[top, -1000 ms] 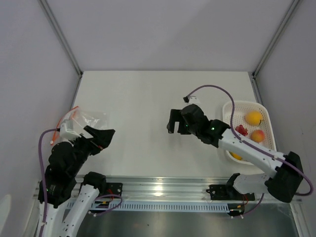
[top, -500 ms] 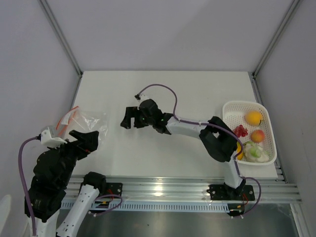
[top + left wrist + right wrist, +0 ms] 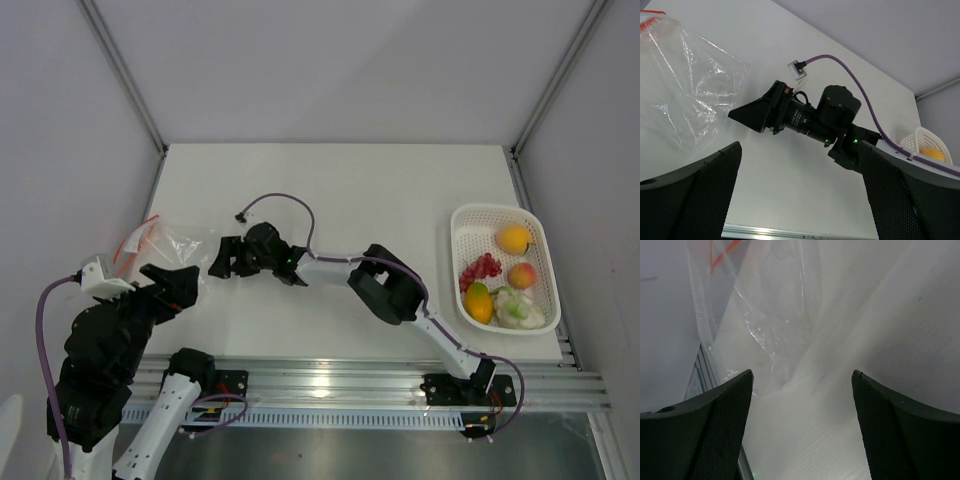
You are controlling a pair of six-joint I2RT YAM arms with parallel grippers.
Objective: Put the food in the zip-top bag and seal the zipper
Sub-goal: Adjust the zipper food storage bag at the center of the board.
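The clear zip-top bag (image 3: 175,241) lies crumpled at the table's left, its red-orange zipper (image 3: 136,238) at the far left edge. My right gripper (image 3: 224,259) is open and empty, just right of the bag and facing it. My left gripper (image 3: 176,285) is open and empty, just in front of the bag. The food lies in the white basket (image 3: 470,211): orange fruit (image 3: 515,238), peach (image 3: 521,274), red berries (image 3: 482,267), yellow-orange fruit (image 3: 478,303) and white-green piece (image 3: 515,308). The left wrist view shows bag (image 3: 687,82), zipper (image 3: 652,21) and right gripper (image 3: 754,114). The right wrist view shows bag (image 3: 767,315) and zipper (image 3: 720,252).
The basket stands at the table's right edge, far from the bag. A metal rail (image 3: 330,378) runs along the near edge. The right arm (image 3: 385,290) stretches across the middle of the table, with its purple cable (image 3: 280,198) looping above it.
My right arm has swung left across the table, from near the basket to beside the bag. My left gripper moved slightly left and up.
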